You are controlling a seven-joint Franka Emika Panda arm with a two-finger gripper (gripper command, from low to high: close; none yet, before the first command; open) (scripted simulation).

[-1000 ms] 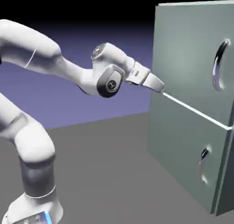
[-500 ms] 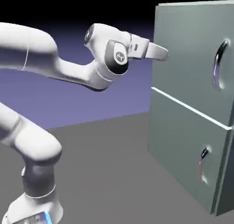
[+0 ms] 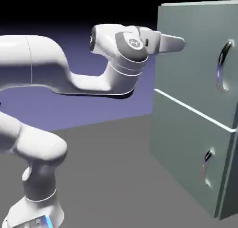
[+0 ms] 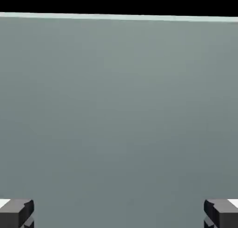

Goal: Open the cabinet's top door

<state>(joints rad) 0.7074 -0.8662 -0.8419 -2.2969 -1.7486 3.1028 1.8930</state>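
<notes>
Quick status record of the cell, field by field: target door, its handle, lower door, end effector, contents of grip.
target door: tall flat grey-green top panel, closed
target handle: long curved shiny metal handle, nothing on it
lower door: shorter grey-green panel with smaller curved metal handle, closed
end effector: two-finger, white and grey, open, facing the top panel, away from its handle
grip contents: none

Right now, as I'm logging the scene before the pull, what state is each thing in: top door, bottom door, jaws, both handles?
Top door: shut.
Bottom door: shut.
Jaws: wide open, nothing between them.
Top handle: not gripped.
Bottom handle: not gripped.
</notes>
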